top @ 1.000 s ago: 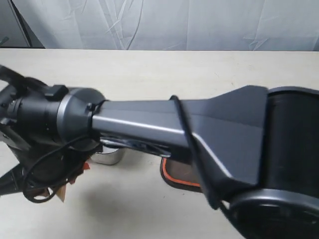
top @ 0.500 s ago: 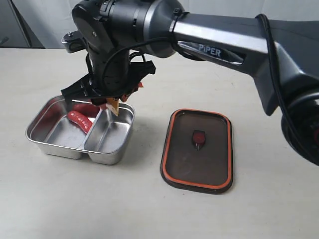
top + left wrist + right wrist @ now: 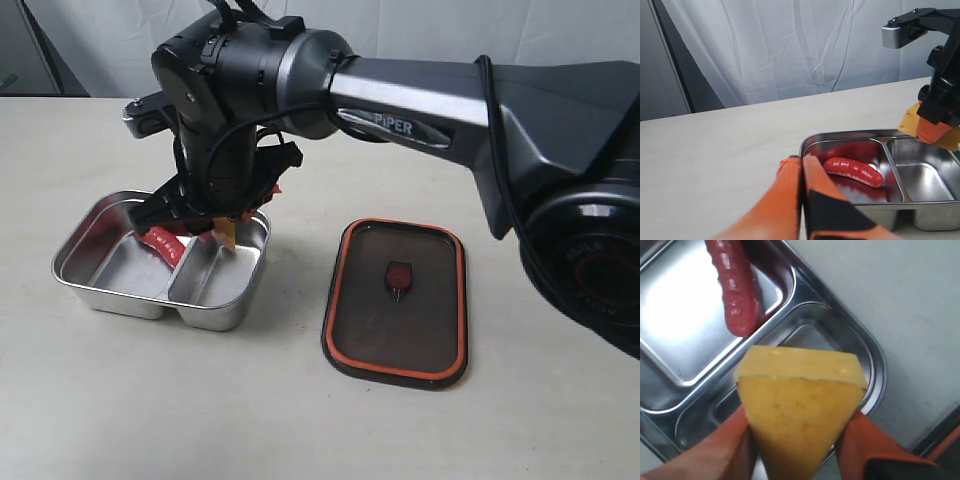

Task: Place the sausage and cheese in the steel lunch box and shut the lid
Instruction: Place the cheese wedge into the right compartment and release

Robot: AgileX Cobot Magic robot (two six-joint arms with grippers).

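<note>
Exterior view: the right arm [image 3: 400, 90] covers part of the lunch box's [image 3: 120, 298] far rim, the upper end of the sausage [image 3: 165, 247] at most, and all but a corner of the cheese [image 3: 228, 235]. Right wrist view: the cheese's tip and the right fingers [image 3: 710, 455] gripping it run off the picture's edge.

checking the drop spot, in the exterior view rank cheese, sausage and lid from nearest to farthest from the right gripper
1. the cheese, clamped in the right gripper, over the steel lunch box.
2. the sausage, just to the left, inside the box.
3. the lid, lying apart, far right.
</note>
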